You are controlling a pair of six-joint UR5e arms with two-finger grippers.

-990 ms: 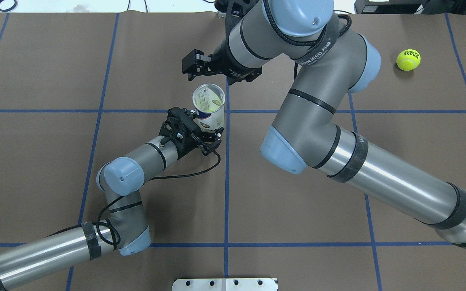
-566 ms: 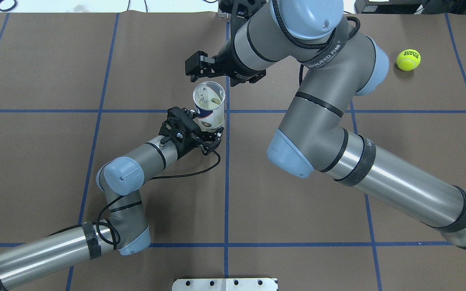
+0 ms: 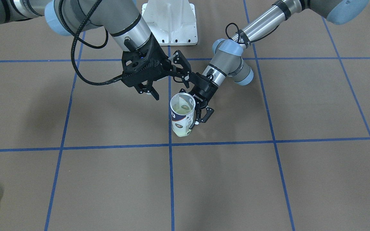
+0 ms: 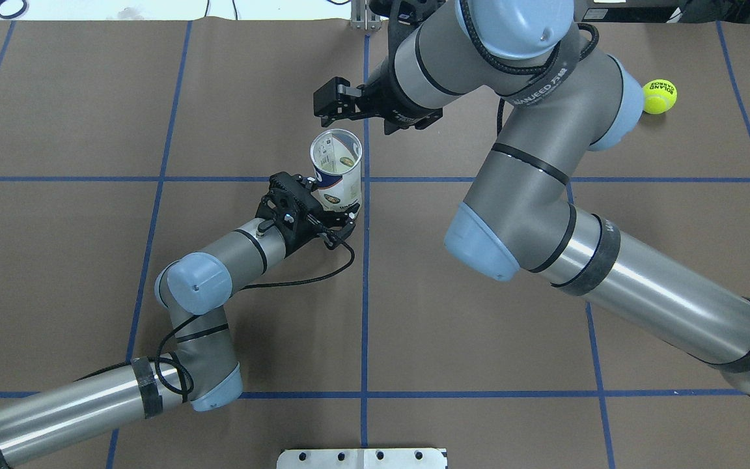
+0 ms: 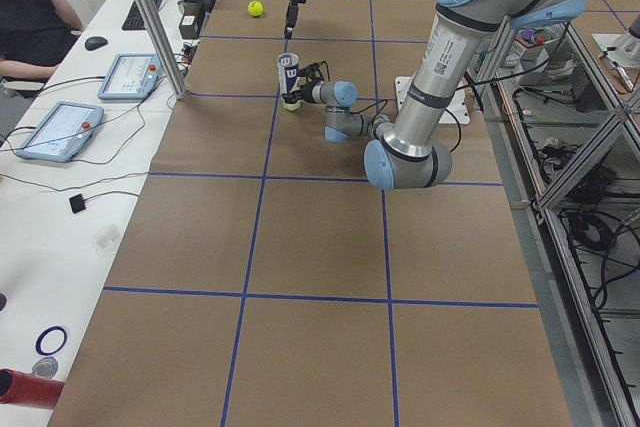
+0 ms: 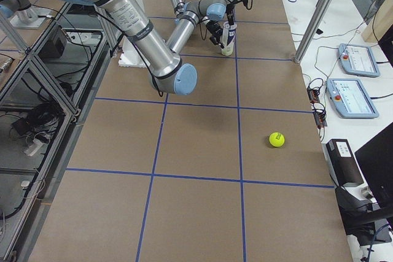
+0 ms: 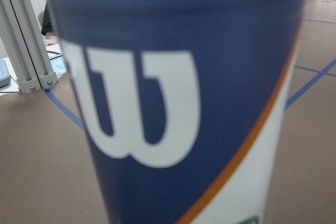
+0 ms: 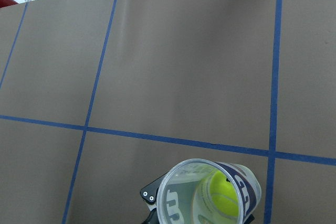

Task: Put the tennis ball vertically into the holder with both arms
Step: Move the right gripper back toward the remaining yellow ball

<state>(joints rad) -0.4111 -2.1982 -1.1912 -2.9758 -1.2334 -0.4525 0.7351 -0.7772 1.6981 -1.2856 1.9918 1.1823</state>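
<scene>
The holder (image 4: pixel 338 176) is a clear can with a navy "W" label. It stands upright near the table's middle and also shows in the front view (image 3: pixel 181 117). My left gripper (image 3: pixel 194 118) is shut on its lower part, and the label fills the left wrist view (image 7: pixel 157 103). A yellow tennis ball (image 8: pixel 223 195) lies inside the can. My right gripper (image 3: pixel 171 81) is open and empty, up above the can and a little off to one side of its mouth. A second tennis ball (image 4: pixel 658 96) lies loose on the table at the far right.
The white metal pedestal base (image 3: pixel 170 22) stands at the robot's edge of the table. Blue tape lines cross the brown mat. The right arm's elbow (image 4: pixel 479 241) hangs over the mat right of the can. Tablets (image 6: pixel 353 96) lie on the operators' side table.
My right arm and open gripper have moved slightly to the right, still up above the can near its mouth. The can and my left arm have stayed still.
</scene>
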